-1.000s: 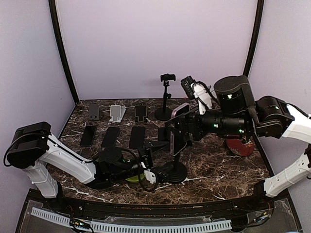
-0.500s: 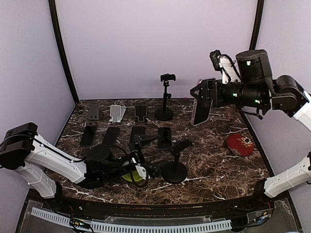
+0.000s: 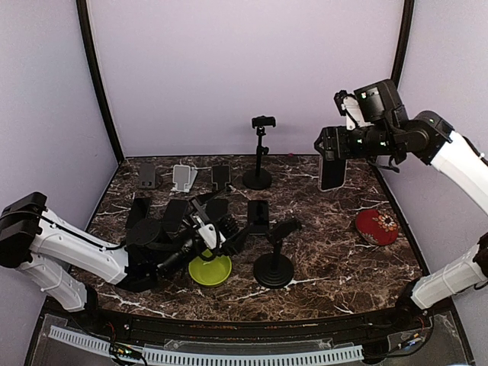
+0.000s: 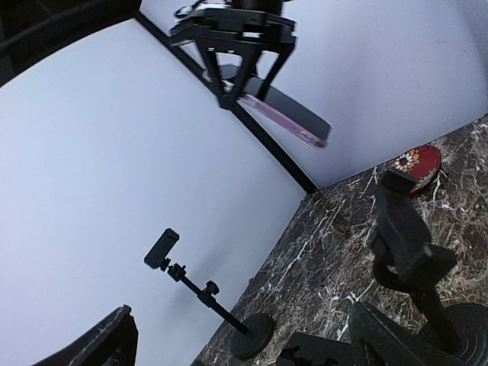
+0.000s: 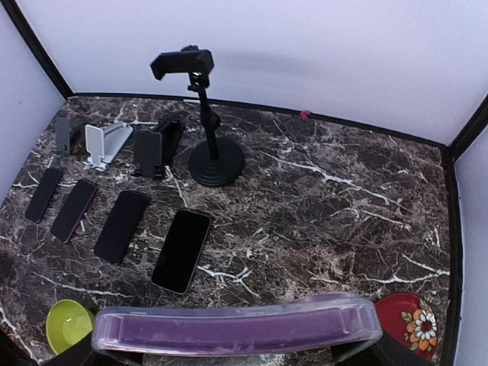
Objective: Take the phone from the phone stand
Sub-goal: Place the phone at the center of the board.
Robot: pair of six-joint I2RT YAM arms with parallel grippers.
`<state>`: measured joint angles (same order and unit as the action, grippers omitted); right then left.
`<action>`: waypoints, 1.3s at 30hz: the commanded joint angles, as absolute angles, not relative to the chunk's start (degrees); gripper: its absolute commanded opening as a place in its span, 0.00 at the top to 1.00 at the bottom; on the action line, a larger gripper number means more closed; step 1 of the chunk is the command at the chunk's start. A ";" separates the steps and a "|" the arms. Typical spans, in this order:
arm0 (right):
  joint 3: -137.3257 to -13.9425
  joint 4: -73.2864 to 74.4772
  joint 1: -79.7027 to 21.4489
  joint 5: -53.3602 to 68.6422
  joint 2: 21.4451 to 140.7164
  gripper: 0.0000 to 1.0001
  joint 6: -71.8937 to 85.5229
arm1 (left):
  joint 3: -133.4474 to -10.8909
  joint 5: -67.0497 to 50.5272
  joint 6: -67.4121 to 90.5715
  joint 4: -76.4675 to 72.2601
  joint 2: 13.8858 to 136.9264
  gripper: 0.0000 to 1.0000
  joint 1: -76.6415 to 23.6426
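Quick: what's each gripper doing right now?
Left gripper: open, holding nothing.
Right gripper: closed on the phone, held up in the air.

White arms (image 3: 76, 248) with black joints, green lights.

Left arm (image 3: 76, 248) sits low at 8 o'clock, forearm stretched toward centre. Left gripper (image 3: 219, 221) is up in the air, jaws spread wide, nothing between them. Right arm (image 3: 457, 160) is elbow-up at 2 o'clock, wrist pointing to 9 o'clock. Right gripper (image 3: 332, 146) is high in the air, clamped on the phone (image 3: 332, 174).
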<state>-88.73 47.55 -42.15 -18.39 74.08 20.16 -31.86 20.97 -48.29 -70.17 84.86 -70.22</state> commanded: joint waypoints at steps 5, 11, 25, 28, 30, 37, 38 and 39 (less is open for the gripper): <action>-85.86 40.83 -36.17 -12.69 79.59 0.92 17.58 | -35.24 28.62 -28.37 -58.25 76.67 0.01 -64.20; -86.39 39.82 -35.28 -11.66 85.32 0.92 17.52 | -35.77 32.16 -20.45 -51.41 74.40 0.01 -61.18; -85.61 36.79 -33.67 -10.48 97.71 0.93 20.47 | -38.62 36.73 -7.20 -37.57 73.31 0.01 -57.14; -85.91 35.78 -33.49 -10.45 100.01 0.93 21.12 | -37.98 37.32 -6.65 -37.76 73.14 0.01 -57.04; -86.24 35.20 -33.35 -10.26 101.60 0.93 21.47 | -37.64 37.19 -6.64 -37.87 72.96 0.01 -57.04; -88.94 35.69 -33.29 -9.36 108.35 0.93 22.18 | -36.96 37.05 -7.46 -37.34 72.78 0.01 -57.06; -89.23 35.95 -33.30 -9.46 109.06 0.93 22.40 | -36.78 37.20 -7.47 -37.33 72.73 0.01 -57.04; -89.41 36.13 -33.30 -9.52 109.74 0.92 22.67 | -36.56 37.31 -7.51 -37.47 72.63 0.01 -57.04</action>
